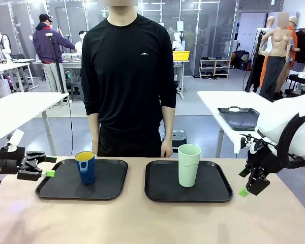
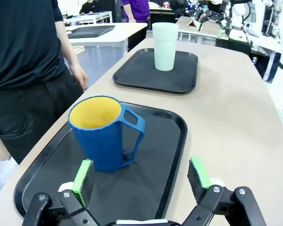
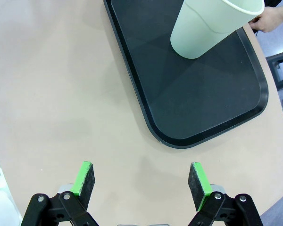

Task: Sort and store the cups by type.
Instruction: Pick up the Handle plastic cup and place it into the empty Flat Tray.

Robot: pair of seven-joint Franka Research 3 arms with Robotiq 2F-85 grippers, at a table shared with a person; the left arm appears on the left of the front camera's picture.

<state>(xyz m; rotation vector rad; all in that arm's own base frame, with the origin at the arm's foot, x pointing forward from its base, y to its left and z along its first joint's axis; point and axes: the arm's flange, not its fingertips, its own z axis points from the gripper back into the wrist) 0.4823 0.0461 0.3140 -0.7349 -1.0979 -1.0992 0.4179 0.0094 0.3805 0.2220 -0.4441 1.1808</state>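
Beige table (image 1: pixel 142 218); two black trays (image 1: pixel 61 188) (image 1: pixel 213 190) side by side, apart

We see an evenly bright hall, lit from overhead; ceiling strip lights show at the top of the front view. Shadows are soft: the mint-green tumbler (image 3: pixel 212 29) casts only faint overlapping patches on its black tray (image 3: pixel 217 117), whose surface shows a dull sheen. The blue mug (image 2: pixel 106 132) is sharp and free of glare. Both wrist views bend straight lines near the edges, and the far background looks softer.
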